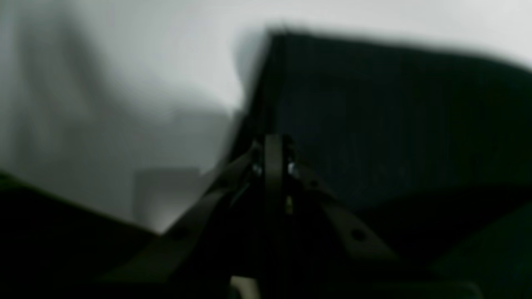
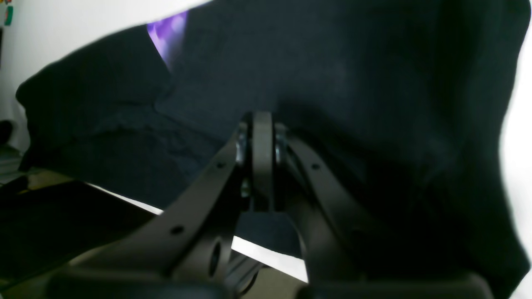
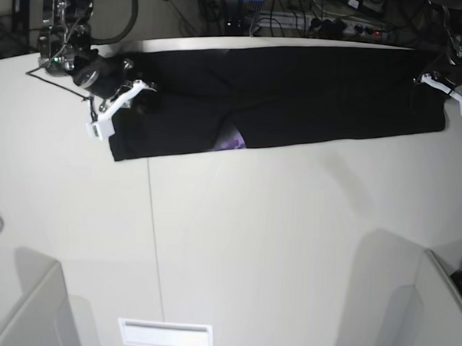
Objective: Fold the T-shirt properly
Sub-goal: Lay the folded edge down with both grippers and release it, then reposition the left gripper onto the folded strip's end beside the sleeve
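Now both pincers are working the far edge of a half-folded shirt

Clearly the white bench (image 3: 236, 242) is taking up most of the base view, and the T-shirt (image 3: 296, 91) is lying across its far edge as a long black band, already doubled over lengthwise. A small patch of the purple print (image 3: 231, 140) is peeking out along the near edge, left of the middle.

The main risk is looking like drag: if the two arms are not moving together, the band could be twisting, bunching or slipping over the far edge, since it is lying so close to it. The exposed print patch is also suggesting that the layers are not lining up evenly, which a further fold would be locking in.

The right pincer (image 3: 115, 107) is sitting at the band's left end in the base view, pressed together, with cloth filling its wrist view just beyond the tips; whether it is pinching cloth I cannot tell. The left pincer (image 3: 453, 91) is sitting at the opposite end, also pressed together, at the shirt's corner.
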### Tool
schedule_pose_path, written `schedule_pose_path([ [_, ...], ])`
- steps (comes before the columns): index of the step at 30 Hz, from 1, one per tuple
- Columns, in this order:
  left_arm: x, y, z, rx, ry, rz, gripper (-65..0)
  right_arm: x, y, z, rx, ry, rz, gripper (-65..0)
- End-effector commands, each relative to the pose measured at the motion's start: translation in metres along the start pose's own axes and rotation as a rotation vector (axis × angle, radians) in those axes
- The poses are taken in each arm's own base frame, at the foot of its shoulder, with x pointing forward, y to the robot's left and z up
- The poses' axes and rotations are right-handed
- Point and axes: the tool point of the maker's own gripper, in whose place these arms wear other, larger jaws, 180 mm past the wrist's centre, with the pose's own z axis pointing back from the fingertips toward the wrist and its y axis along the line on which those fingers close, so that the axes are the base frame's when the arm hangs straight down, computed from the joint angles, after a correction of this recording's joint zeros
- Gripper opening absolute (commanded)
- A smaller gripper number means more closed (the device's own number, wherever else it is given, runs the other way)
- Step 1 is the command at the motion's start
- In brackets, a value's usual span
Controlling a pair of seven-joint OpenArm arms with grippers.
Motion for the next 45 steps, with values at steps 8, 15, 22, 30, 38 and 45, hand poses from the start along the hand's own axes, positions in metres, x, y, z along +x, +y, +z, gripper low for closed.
schedule_pose_path([
  [8, 0.006, -0.006, -0.033, -0.028, 0.016, 0.080, -65.0, 0.002, -0.042, -0.014, -0.065, -0.008, -0.076, -65.0],
  [15, 0.031, -0.050, -0.059, -0.122, 0.014, 0.050, -65.0, 0.028, -0.054, -0.027, -0.076, -0.033, -0.100, -65.0],
  [22, 0.072, -0.062, -0.053, -0.145, -0.079, 0.043, -65.0, 0.058, -0.043, -0.026, -0.049, -0.088, -0.069, -65.0],
  [30, 0.121, -0.035, 0.010, -0.070, -0.304, 0.031, -65.0, 0.069, -0.001, -0.015, 0.021, -0.141, 0.029, -65.0],
  [38, 0.066, -0.065, 0.047, -0.137, -0.209, -0.073, -65.0, 0.063, 0.011, -0.018, 0.044, -0.123, 0.052, -65.0],
  [45, 0.025, -0.072, 0.043, -0.212, -0.117, -0.065, -65.0, 0.063, 0.010, -0.019, 0.044, -0.122, 0.051, -65.0],
])
